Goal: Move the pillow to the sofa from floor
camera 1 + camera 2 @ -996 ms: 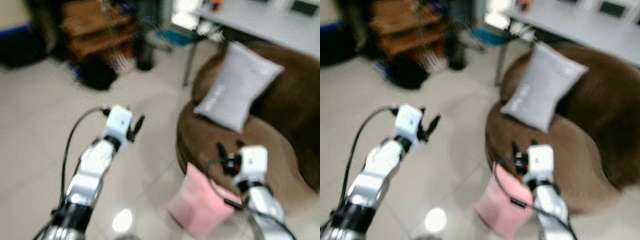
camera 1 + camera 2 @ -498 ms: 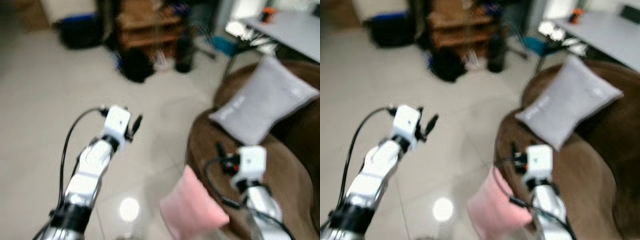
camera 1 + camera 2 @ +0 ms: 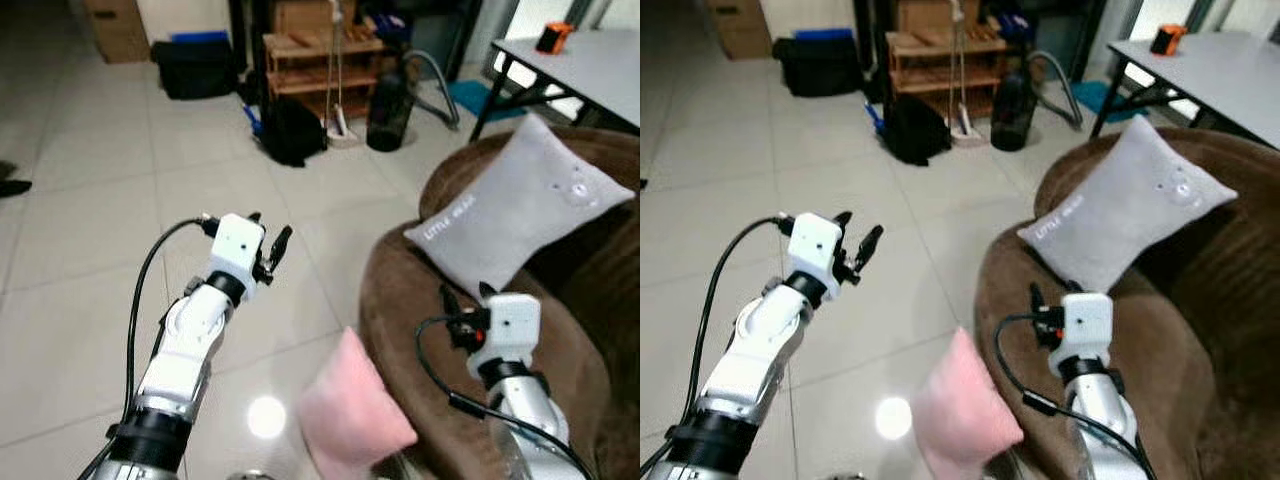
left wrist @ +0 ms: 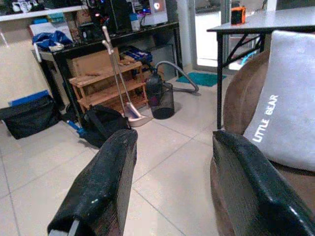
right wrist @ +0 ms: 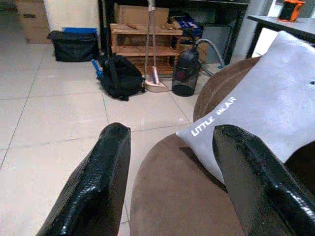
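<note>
Now the pink pillow leans at the brown sofa front edge; left gripper and right gripper both spread wide, holding nothing, tiled floor open leftward.

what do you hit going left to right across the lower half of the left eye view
left tool → pink pillow → brown sofa → right tool
</note>
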